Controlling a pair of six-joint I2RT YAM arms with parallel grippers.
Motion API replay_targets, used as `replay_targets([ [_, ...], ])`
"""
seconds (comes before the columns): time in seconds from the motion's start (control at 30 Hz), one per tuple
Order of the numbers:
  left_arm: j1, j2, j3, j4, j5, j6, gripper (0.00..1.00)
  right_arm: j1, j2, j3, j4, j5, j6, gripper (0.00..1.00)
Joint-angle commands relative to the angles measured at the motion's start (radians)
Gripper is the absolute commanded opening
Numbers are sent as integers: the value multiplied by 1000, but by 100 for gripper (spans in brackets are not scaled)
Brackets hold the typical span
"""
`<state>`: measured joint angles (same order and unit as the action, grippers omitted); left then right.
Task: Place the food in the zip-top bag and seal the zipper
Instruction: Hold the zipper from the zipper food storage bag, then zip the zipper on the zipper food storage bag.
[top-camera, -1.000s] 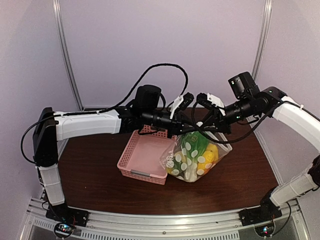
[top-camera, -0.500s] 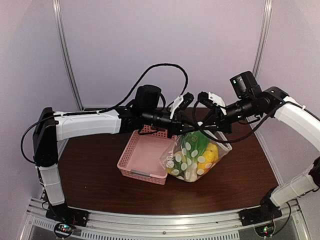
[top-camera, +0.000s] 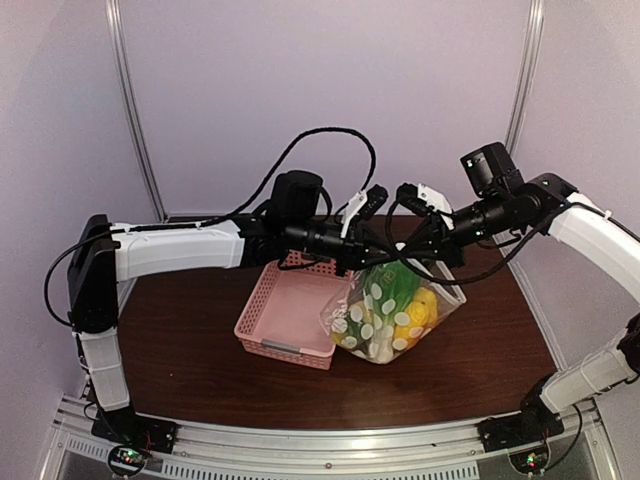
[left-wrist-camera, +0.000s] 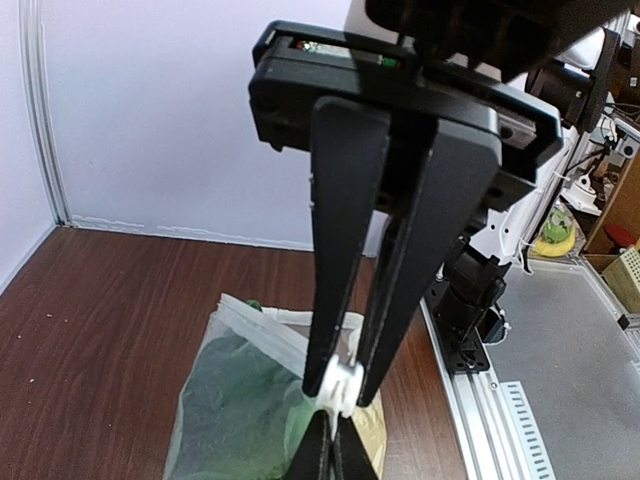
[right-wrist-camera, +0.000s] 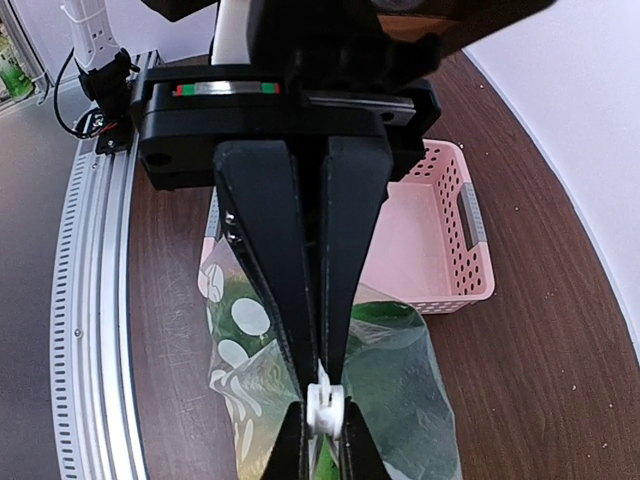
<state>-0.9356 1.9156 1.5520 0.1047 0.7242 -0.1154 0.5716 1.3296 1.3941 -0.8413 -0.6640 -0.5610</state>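
Tension along the zipper (left-wrist-camera: 262, 328) matters: left fingers (left-wrist-camera: 345, 250) and right fingers (right-wrist-camera: 265, 250) each pinch it, steadying the zip-top bag (top-camera: 390, 315) of food (top-camera: 422, 305) on the surface (top-camera: 200, 340) beside the basket (top-camera: 285, 310). One pinch should slide along, pressing evenly.

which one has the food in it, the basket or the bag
The clear white-dotted zip-top plastic bag: green and yellow toy food shows through it. The pink lattice plastic basket beside it looks empty.
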Motion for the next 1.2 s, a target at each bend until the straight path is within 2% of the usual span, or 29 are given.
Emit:
replay_targets([
  [0.0,6,20,36,75,34,-8,3,1,-12,-6,-3,8,-14,0],
  [0.27,7,14,31,105,50,-18,0,0,-11,-24,-13,43,-34,0],
  [0.43,20,-59,-91,275,2,-66,0,-28,15,-28,-48,77,-68,0],
  [0.7,54,-87,-155,329,-31,-107,0,-99,36,-44,-112,73,-135,0],
  [1.17,75,-83,-195,353,-60,-123,0,-237,-21,-66,-202,123,-222,0],
])
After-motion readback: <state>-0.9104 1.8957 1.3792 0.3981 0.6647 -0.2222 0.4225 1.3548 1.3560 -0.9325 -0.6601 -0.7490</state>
